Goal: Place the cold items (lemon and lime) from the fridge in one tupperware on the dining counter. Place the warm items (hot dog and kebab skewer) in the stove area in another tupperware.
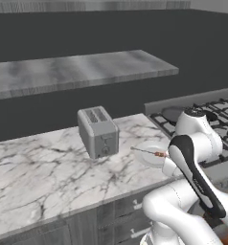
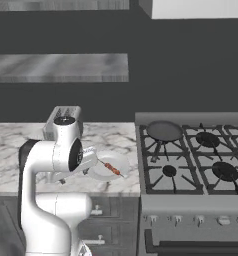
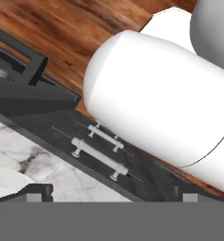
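The skewer (image 1: 152, 152) is lying across a white plate (image 1: 145, 158) on the worktop (image 1: 34, 177), right of centre in the left base view and just left of the stove (image 2: 201, 155) in the right base view, where the skewer (image 2: 111, 168) is showing as a thin stick with small reddish chunks toward one end; the toaster (image 1: 97, 131) is standing to the left of the plate, a little further back; the hand (image 3: 109, 195) is pointing down past the worktop edge toward the drawer handles (image 3: 99, 157) and the wood floor (image 3: 76, 28), its two dark tips (image 3: 36, 192) sitting far apart at the lower corners of the hand view, so it is standing fully open and holding nothing; judging by its look, the skewer is going to be light and stiff but very thin, lying nearly flat on the plate, so it may slip or roll between the fingers; the meat section is probably offering the thickest, surest grip, with the fingers closing across the stick rather than along it; the bare end is likely too slender to pinch; no tupperware or hot dog can be made out here.
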Robot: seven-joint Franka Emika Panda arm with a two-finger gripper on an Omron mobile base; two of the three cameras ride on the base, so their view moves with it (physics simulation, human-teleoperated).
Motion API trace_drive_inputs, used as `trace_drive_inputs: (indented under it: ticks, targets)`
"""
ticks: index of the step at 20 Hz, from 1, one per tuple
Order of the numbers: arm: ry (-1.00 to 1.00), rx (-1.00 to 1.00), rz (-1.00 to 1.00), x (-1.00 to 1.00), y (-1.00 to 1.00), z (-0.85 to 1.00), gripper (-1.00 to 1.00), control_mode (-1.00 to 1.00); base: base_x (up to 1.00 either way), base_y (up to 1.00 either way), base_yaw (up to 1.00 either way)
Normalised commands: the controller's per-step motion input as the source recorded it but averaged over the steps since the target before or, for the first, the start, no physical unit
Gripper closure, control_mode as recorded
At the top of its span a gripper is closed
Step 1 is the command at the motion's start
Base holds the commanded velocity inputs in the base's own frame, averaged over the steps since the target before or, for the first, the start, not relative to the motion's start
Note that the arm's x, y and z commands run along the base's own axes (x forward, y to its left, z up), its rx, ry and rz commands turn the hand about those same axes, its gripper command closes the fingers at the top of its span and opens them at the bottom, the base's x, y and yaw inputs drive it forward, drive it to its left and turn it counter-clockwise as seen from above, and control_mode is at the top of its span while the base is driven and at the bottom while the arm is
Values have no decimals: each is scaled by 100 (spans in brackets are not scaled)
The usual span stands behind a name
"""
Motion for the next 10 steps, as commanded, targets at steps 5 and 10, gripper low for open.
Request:
trace_drive_inputs:
  ticks: [5,10]
  targets:
    - [0,0,12,2,-16,-13,-100,-100,2,-3,17]
    - [-2,1,0,43,-35,-31,-100,-100,0,0,0]
